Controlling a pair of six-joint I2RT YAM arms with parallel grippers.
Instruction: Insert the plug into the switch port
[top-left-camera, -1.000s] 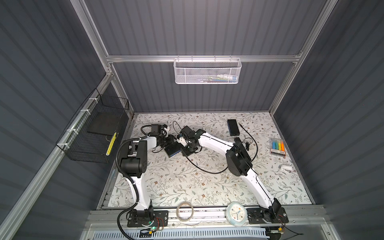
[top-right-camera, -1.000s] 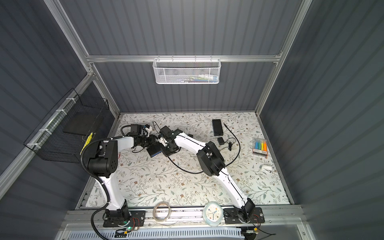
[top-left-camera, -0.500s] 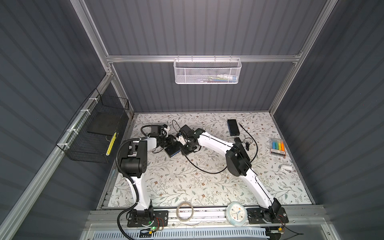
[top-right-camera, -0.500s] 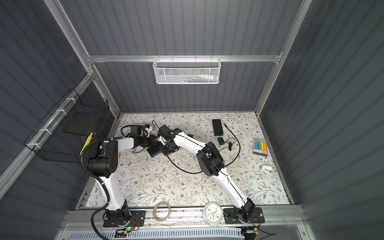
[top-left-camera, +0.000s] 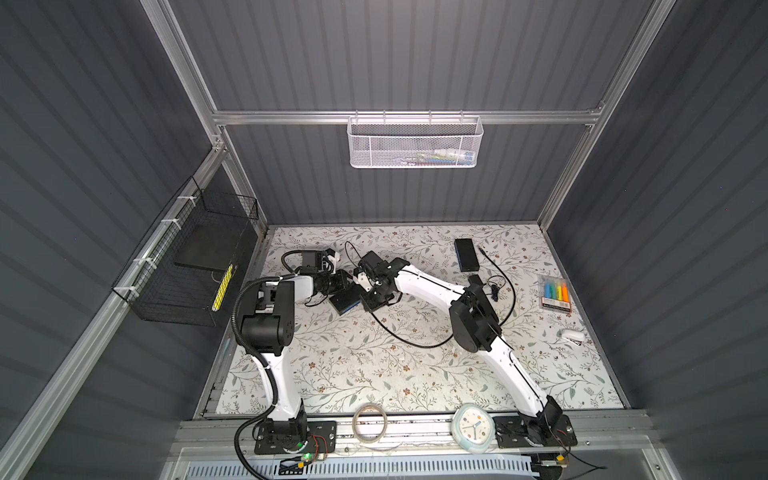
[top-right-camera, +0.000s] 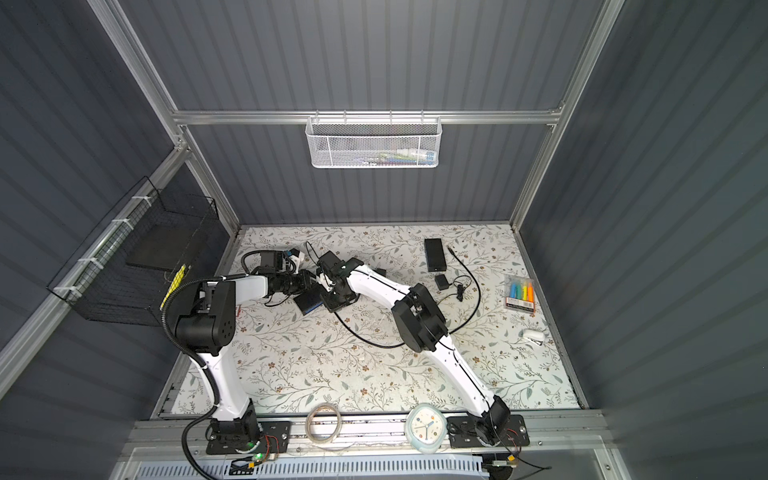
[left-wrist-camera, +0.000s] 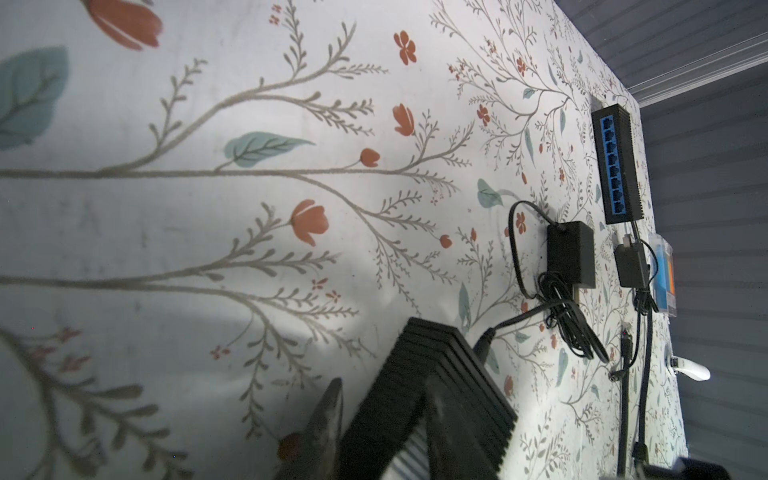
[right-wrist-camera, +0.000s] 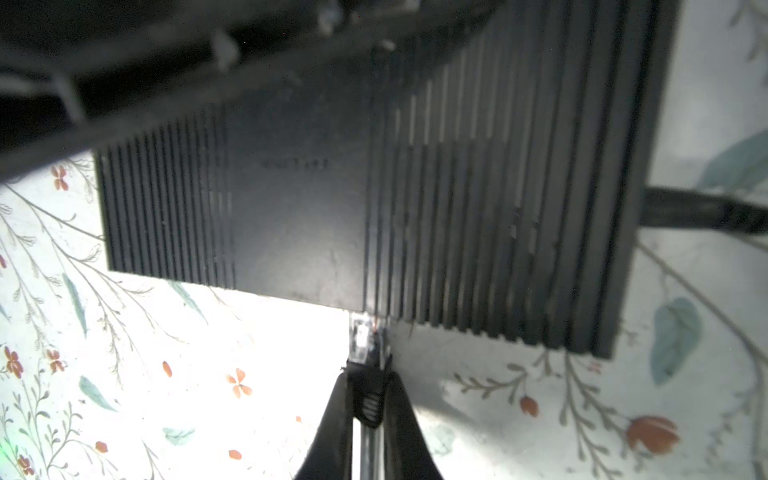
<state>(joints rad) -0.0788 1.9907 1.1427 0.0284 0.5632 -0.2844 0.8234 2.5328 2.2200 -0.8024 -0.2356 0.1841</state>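
Observation:
The switch is a black ribbed box with a blue port face, lying at the left of the floral mat; it also shows in a top view. My left gripper is part open at it, with one finger beside the ribbed casing and the other across its top. My right gripper is shut on the plug, a clear connector with a black boot. The plug's tip meets the front edge of the switch. The ports themselves are hidden there. The plug's black cable loops back over the mat.
A second black switch lies at the back right, with power adapters and tangled leads beside it. A marker pack and a white object lie far right. A tape roll and a clock sit on the front rail.
My left gripper's jaws have closed in on the switch. My right gripper has edged the plug a little to the left, up against the switch.

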